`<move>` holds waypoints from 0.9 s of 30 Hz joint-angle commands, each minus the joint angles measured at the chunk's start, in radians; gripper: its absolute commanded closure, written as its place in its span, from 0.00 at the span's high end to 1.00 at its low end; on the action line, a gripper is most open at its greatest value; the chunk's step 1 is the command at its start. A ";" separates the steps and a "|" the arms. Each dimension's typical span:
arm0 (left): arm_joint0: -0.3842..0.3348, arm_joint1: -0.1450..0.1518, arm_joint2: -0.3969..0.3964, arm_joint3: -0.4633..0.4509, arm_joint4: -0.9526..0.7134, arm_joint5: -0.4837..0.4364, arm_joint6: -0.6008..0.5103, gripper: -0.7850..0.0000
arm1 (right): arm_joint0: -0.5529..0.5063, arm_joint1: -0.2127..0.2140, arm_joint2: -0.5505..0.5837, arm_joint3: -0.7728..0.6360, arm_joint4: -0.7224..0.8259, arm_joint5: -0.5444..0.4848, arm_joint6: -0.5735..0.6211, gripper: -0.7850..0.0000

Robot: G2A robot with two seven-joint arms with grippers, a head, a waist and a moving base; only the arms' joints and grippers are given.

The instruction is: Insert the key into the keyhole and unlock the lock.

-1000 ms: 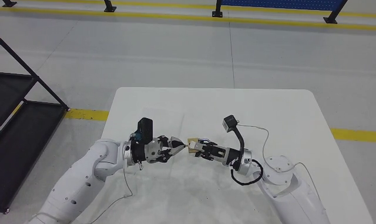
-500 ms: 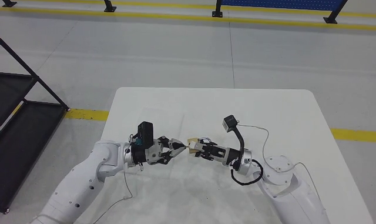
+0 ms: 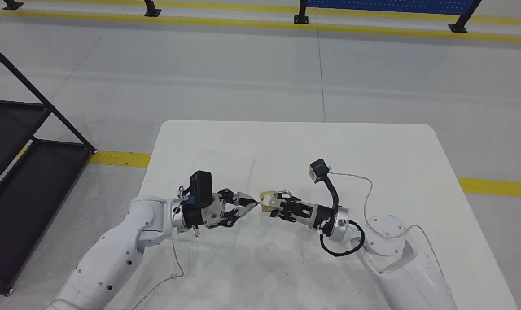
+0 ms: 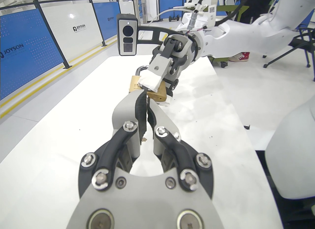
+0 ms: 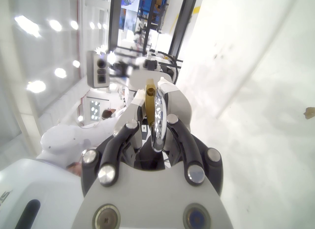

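Evidently the left pincer point(image 4: 147, 98) is nipped almost shut, its tips right against the bottom of the brass lock point(image 4: 158, 94), which the right pincer point(image 5: 152, 93) clamps just beyond them (the key itself hides between the pads). A slightly skewed key could jam at the keyhole, twist in the pads, or lever the lock loose when turned.

Over the last second the left arm has rolled a little at the wrist. The black wrist camera point(image 3: 200, 184) has slid slightly toward the near edge of the table point(image 3: 391, 155), and the white forearm has sagged outward with it. The left gripper point(image 3: 247, 202) has twisted along, its fingers now more splayed from above, right by the lock point(image 3: 266, 200)
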 commanded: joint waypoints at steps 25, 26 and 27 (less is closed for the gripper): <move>0.072 0.008 -0.121 0.004 0.040 0.026 0.058 1.00 | 0.000 0.000 0.000 0.000 0.000 0.000 0.000 0.00; 0.080 0.010 -0.138 0.006 0.036 0.023 0.063 1.00 | 0.000 0.000 0.000 0.000 0.000 0.000 0.000 0.00; 0.088 0.012 -0.156 0.008 0.033 0.022 0.066 1.00 | 0.000 0.000 0.000 0.000 0.000 0.000 0.000 0.00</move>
